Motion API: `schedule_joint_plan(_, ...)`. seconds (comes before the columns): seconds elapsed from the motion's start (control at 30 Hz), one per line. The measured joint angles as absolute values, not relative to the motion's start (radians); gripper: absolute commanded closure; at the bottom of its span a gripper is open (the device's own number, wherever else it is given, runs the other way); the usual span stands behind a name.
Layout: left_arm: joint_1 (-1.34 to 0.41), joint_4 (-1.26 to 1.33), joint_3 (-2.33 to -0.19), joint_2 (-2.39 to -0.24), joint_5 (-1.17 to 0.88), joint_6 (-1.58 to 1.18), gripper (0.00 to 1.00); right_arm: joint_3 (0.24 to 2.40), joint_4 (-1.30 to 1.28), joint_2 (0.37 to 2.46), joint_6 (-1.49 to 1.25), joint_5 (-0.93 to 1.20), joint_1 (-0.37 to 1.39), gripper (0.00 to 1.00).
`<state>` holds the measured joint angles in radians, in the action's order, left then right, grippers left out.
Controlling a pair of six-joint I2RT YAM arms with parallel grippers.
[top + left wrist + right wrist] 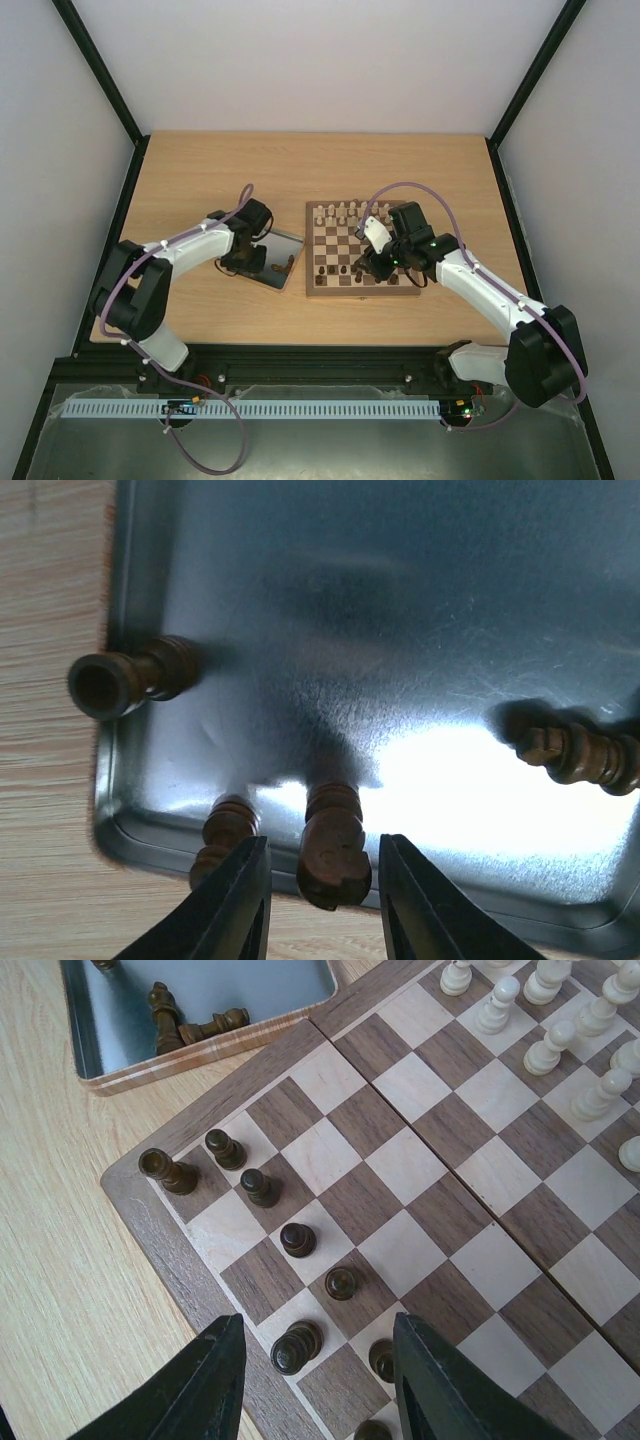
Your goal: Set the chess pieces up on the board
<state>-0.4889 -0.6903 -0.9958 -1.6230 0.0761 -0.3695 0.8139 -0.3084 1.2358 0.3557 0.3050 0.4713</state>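
Observation:
In the left wrist view, several dark chess pieces lie on the shiny metal tray (400, 630). One carved piece (333, 855) lies on the tray's near rim between the fingers of my left gripper (325, 880). The jaws stand open, with a gap on each side of it. Another piece (225, 835) lies just left of the left finger. My right gripper (320, 1380) hangs open over the near side of the board (170, 1260). Below it a dark piece (296, 1347) stands on the back row. A dark rook (166, 1171) and a row of dark pawns (297, 1239) stand nearby.
Cream pieces (550, 1050) fill the board's far side. The tray (285, 262) sits just left of the board (360, 250) on the wooden table. More dark pieces lie at the tray's left rim (130, 678) and right side (580, 755).

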Motion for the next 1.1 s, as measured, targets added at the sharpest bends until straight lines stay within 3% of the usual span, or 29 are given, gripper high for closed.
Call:
schedule_joint_plan(0.47,-0.522,-0.686,-1.002,-1.665,0.072,-0.363,0.87,0.814,-0.308,1.236,0.356,0.305,0.471,0.57)
schedule_joint_plan(1.1,-0.516,-0.631,-1.019,-1.617,-0.112,-0.348,0.89,0.809,-0.308,1.236,0.355,0.305,0.471,0.58)
